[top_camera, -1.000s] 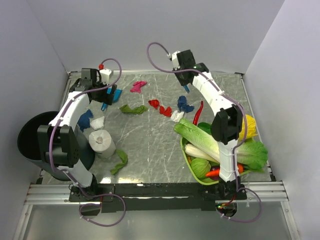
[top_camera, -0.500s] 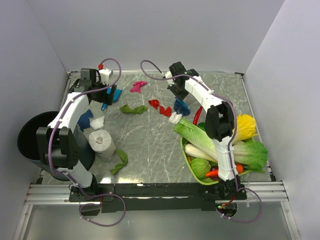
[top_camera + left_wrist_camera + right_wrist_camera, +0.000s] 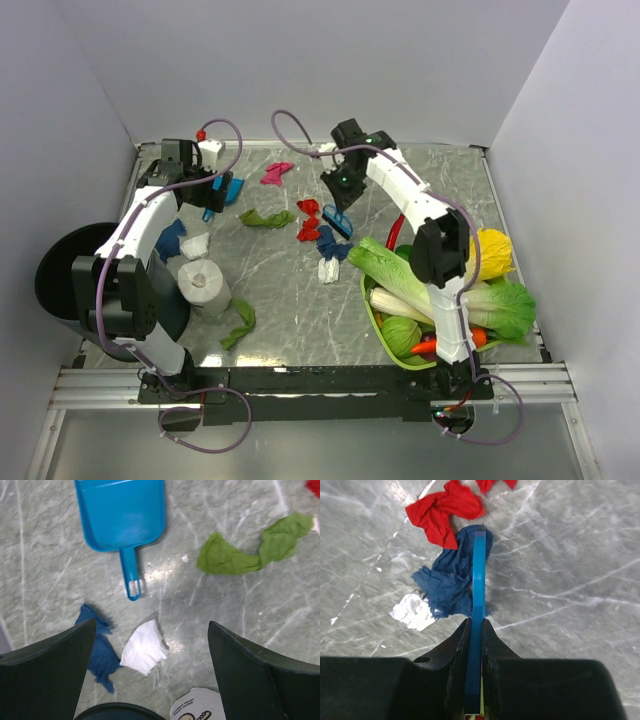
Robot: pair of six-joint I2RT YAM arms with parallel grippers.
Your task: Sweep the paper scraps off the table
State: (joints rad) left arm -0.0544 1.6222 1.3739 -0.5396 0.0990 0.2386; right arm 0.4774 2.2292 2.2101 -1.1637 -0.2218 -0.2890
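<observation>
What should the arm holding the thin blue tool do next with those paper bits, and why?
Probably slide the blue tool a little way left, toward the blue dustpan. The right gripper is shut on the tool, its blade is at the blue scrap with the red scrap and white scrap beside it, and the dustpan lies apart, farther left.

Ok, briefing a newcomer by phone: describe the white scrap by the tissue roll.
Find the tissue roll near the table's left edge. Just beyond it, toward the back wall, lies the white scrap, beside a dark blue scrap. The other white scrap lies mid-table, nowhere near the roll.
</observation>
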